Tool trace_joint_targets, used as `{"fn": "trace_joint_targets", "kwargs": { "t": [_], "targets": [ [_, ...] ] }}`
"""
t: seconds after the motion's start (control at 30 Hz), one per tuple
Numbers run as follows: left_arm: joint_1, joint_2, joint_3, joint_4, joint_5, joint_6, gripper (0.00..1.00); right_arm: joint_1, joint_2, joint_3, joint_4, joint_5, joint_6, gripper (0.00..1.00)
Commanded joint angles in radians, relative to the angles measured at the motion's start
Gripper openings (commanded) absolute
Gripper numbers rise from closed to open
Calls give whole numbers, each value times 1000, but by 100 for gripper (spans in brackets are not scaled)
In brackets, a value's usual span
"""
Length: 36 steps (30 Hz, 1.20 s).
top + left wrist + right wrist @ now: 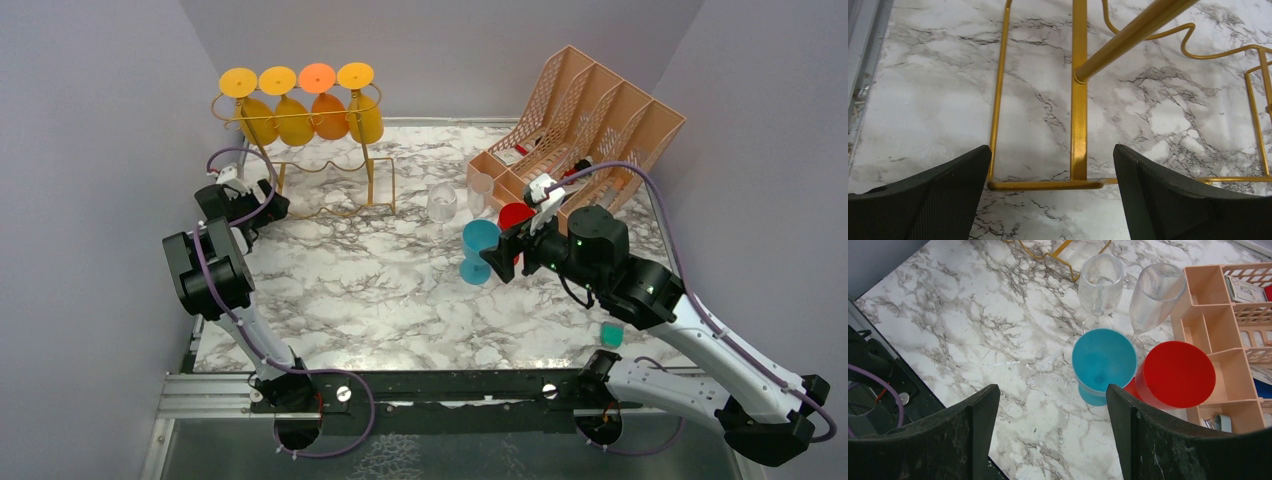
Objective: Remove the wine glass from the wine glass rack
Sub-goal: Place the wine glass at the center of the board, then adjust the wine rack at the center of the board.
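the wine glass rack (pixel 300 150) is standing at the far left of the marble table (pixel 380 300), and four glasses are hanging upside down from its top rails with their round bases uppermost: a yellow wine glass (pixel 258 122) at the rack's left end, a second yellow wine glass (pixel 293 122) beside it, an orange wine glass (pixel 330 117) next, and a third yellow wine glass (pixel 365 118) at the rack's right end. the left gripper (pixel 262 207) is hovering low at the near left corner of the rack, below the hanging glasses. in the left wrist view it (pixel 1050 155) is showing its jaws spread wide and gripping nothing, with the near end of the rack's looped wire foot (pixel 1078 125) lying between the two fingers; whether a finger is touching the wire is not clear. the right gripper (pixel 495 262) is hanging well apart from the rack, off to its right, and its jaws (pixel 1053 390) are also parted and empty. under it a blue glass (pixel 1103 360) and a red glass (pixel 1175 374) are standing side by side, close enough to look touching. nearer the rack, two clear glasses (pixel 1100 277) are standing upright. a peach file organizer (pixel 600 110) is sitting farthest right of the rack.
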Motion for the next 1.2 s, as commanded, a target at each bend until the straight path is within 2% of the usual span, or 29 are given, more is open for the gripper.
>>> {"fn": "trace_joint_targets", "kwargs": {
  "t": [0.0, 0.43, 1.03, 1.17],
  "targets": [
    [3, -8, 14, 52, 103, -10, 96, -5, -11, -14, -1, 21, 9, 81],
    [3, -135, -143, 50, 141, -53, 93, -5, -8, -6, -2, 2, 28, 81],
    [-62, -391, -415, 49, 21, -265, 91, -5, -55, -9, -22, -3, 67, 81],
    [-113, -452, -457, 48, -13, -303, 91, -5, -59, -7, -26, -9, 74, 81]
  ]
}}
